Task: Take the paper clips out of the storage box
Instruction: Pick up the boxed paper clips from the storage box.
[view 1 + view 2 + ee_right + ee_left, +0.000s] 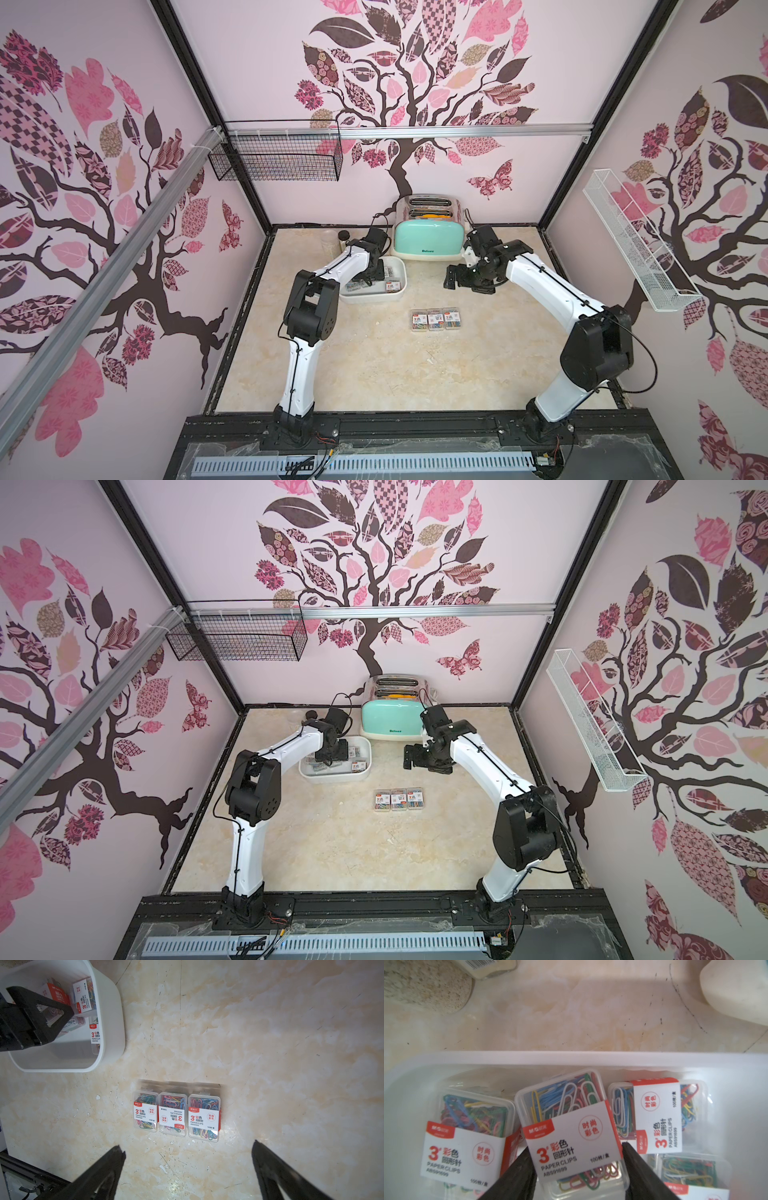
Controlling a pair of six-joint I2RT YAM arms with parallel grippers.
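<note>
Over on the left, the left gripper (pixel 576 1147) is down inside the white storage box (pixel 571 1057), fingers (pixel 517 1167) closing in on both sides of a paper clip case (pixel 571 1126) that overlaps its neighbours. Other cases (pixel 656 1113) lie in the box on either side of those fingers. Moving right, three cases (pixel 176 1114) sit in a touching row on the table (pixel 291 1043), just ahead of the right gripper (pixel 188 1147). That one hangs above the table with jaws spread wide, holding nothing.
</note>
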